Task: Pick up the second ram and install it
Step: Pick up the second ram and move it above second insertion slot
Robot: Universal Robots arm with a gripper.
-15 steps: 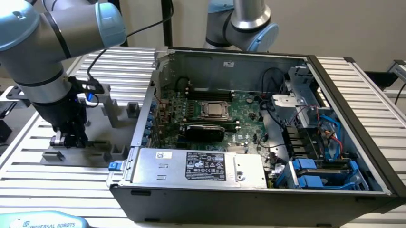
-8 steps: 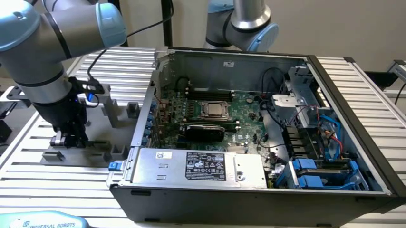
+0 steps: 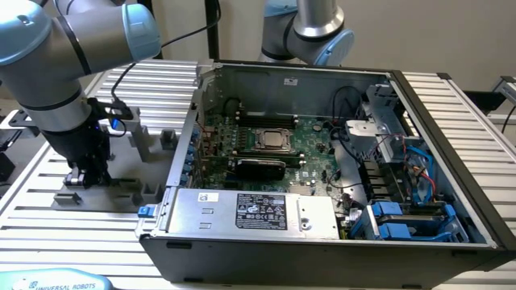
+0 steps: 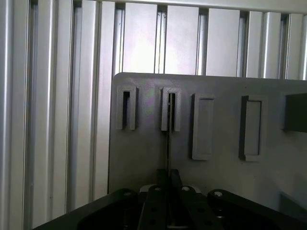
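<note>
The second ram [image 4: 169,143] shows edge-on in the wrist view as a thin dark strip. It stands in a grey slot holder [image 4: 171,109] on the grey fixture plate [image 4: 139,158]. My gripper [image 4: 169,191] has its two black fingers pressed together on the near end of the strip. In the exterior view my gripper [image 3: 78,179] is low over the fixture plate [image 3: 105,202], at the exterior view's left of the open computer case [image 3: 322,241]. The motherboard [image 3: 266,142] lies inside the case.
An empty slot holder [image 4: 126,108] sits beside the one in use, and other grey holders [image 4: 203,125] stand along the plate. Ribbed aluminium table [image 3: 48,235] surrounds the plate. A second robot arm [image 3: 310,30] stands behind the case. A power supply [image 3: 258,211] lines the case front.
</note>
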